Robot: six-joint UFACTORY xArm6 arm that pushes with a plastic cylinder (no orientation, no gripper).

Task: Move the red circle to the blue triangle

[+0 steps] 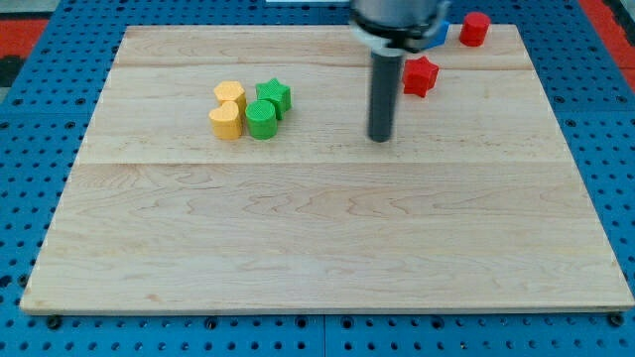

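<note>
The red circle (pixel 474 29) sits near the view's top right corner of the wooden board. A blue block (pixel 437 36), mostly hidden behind the arm, lies just left of it; its shape cannot be made out. A red star (pixel 420 75) lies below them. My tip (pixel 380 138) rests on the board below and left of the red star, well apart from the red circle.
A cluster sits at the upper left: two yellow blocks (pixel 229 96) (pixel 226 122), a green star (pixel 273 96) and a green round block (pixel 261 119). The wooden board (pixel 317 238) lies on a blue pegboard (pixel 20 198).
</note>
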